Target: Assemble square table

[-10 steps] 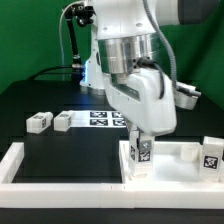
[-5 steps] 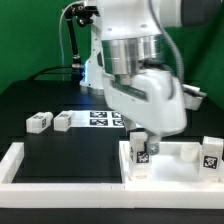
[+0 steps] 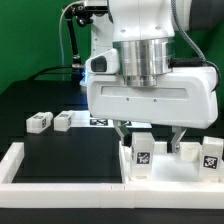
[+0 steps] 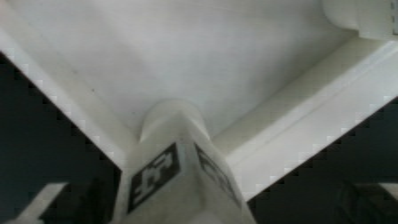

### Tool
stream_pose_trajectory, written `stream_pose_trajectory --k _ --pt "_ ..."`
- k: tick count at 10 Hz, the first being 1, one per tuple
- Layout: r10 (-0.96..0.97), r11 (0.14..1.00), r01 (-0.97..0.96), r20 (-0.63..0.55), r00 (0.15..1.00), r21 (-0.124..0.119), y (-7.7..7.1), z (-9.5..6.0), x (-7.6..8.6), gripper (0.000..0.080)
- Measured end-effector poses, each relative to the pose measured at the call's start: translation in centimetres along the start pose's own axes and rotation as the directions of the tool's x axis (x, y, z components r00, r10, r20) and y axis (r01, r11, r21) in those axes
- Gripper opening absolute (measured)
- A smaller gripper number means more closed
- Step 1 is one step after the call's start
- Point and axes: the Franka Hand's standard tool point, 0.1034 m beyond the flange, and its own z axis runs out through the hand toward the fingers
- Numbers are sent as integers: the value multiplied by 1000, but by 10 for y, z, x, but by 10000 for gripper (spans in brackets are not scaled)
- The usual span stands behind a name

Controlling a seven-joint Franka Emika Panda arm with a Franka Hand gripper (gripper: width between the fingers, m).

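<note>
White leg block (image 3: 143, 154) freed, fingers (image 3: 121, 134) now wide apart.

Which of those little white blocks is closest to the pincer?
The leg block standing on the square panel, right between the open pincer; the other three sit farther off.

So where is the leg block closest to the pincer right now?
The leg block stands upright on the square panel, by its edge on the exterior view's left, between the fingers of the open pincer.

Square table (image 3: 176, 171) — smooth, matt white plastic
</note>
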Motion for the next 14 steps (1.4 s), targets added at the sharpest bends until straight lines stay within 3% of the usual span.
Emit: stream_pose_trajectory --k 2,3,4,5,7,8,9,11,12,14 --pt "-441 896 440 -1 897 -56 5 -3 5 649" --pt "-615 787 614 16 789 -63 7 -4 7 649" --pt "-663 746 663 22 748 -64 7 -3 7 649" --pt "-620 782 620 18 784 -65 7 -3 7 649" --pt "-621 781 621 18 784 -65 8 -3 7 392" --pt "-543 838 542 11 840 -65 7 -3 7 392" --pt "-505 861 504 9 863 -65 8 -3 7 289" --pt "-377 924 376 0 926 -65 8 -3 7 289" --pt "-148 987 149 5 989 -62 12 -3 6 289" --pt "194 980 -193 16 981 -56 13 -3 8 289"
